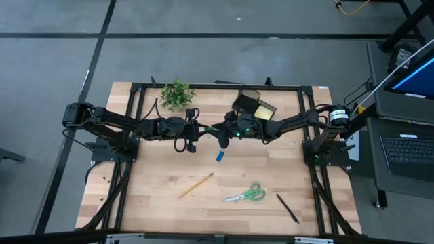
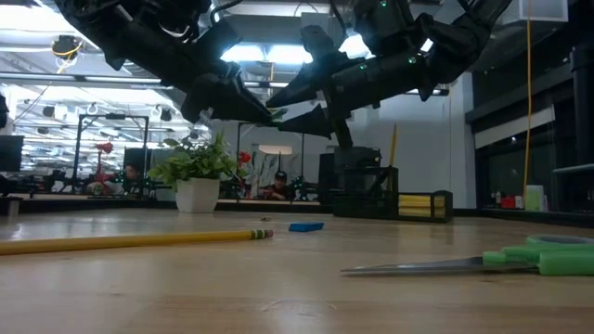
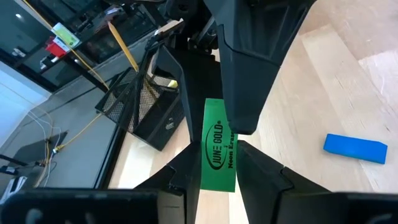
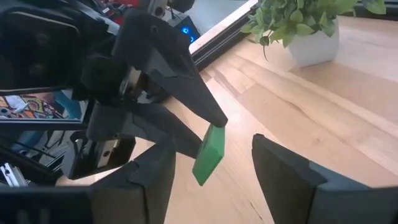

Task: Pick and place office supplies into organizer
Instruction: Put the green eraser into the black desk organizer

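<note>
The left gripper (image 1: 209, 129) is clamped on the green eraser (image 3: 219, 144), its two dark fingers (image 3: 258, 171) pressing the flat faces so the printed strip sticks out past the tips. It hangs in the air above the table (image 1: 156, 196), in front of the organizer (image 1: 252, 106). The right gripper (image 1: 218, 133) faces it tip to tip, fingers spread wide on either side of the eraser, holding nothing; from the right wrist view the eraser (image 4: 208, 154) sits in the gap between those fingers (image 4: 283, 171), tilted, without clearly touching either.

The organizer, a black mesh holder, stands at the back edge of the table, behind the two grippers. A yellow sticky-note pad (image 1: 264, 111) lies in its low tray and a wooden pencil (image 3: 124, 46) leans upright in its taller compartment.

In front of the organizer and just below the grippers, the blue eraser (image 1: 220, 156) lies flat on the wood. Farther toward the front edge lie the second pencil (image 1: 196, 184), the green-handled scissors (image 1: 247, 194) and a black pen (image 1: 287, 207), each apart from the others.

To the left of the organizer along the back edge stands the potted plant (image 1: 177, 93) in its white pot.
</note>
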Controlling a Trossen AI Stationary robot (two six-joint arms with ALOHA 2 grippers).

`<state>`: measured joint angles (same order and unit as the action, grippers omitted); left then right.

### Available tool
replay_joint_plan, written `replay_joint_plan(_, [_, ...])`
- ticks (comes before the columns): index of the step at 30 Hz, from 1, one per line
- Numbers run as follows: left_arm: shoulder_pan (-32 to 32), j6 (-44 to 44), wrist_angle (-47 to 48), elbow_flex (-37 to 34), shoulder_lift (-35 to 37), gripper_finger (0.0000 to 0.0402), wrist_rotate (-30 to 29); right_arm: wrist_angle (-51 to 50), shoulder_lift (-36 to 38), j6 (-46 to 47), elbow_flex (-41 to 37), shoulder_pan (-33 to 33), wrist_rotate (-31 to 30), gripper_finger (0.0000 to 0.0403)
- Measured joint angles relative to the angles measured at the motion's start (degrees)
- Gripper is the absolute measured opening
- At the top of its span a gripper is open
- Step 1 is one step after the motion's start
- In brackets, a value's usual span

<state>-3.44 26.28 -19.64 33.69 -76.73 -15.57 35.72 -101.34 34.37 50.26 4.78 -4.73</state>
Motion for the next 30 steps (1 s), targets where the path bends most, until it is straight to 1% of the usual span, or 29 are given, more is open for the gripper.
replay_joint_plan(3, [0.0,0.0,-0.1,0.0,0.0,0.0089,0.0,-0.1,0.0,0.0,0.0,0.0,-0.1,0.0206])
replay_joint_plan(6, [0.0,0.0,-0.1,0.0,0.0,0.0088,0.0,-0.1,0.0,0.0,0.0,0.0,-0.1,0.0189])
replay_joint_plan(20, [0.0,0.0,-0.1,0.0,0.0,0.0087,-0.1,-0.1,0.0,-1.7,0.0,0.0,-0.1,0.0039])
replay_joint_plan(22, [0.0,0.0,0.0,0.0,0.0,0.0087,0.0,-0.3,0.0,-2.1,0.0,0.0,-0.1,0.0023])
replay_joint_plan(27, [0.0,0.0,0.1,0.0,0.0,0.0088,0.0,-0.4,0.0,-3.2,0.0,0.0,-0.1,0.0022])
replay_joint_plan(30, [0.0,0.0,0.1,0.0,0.0,0.0096,0.1,-0.4,0.0,-3.4,0.0,0.0,-0.1,0.0022])
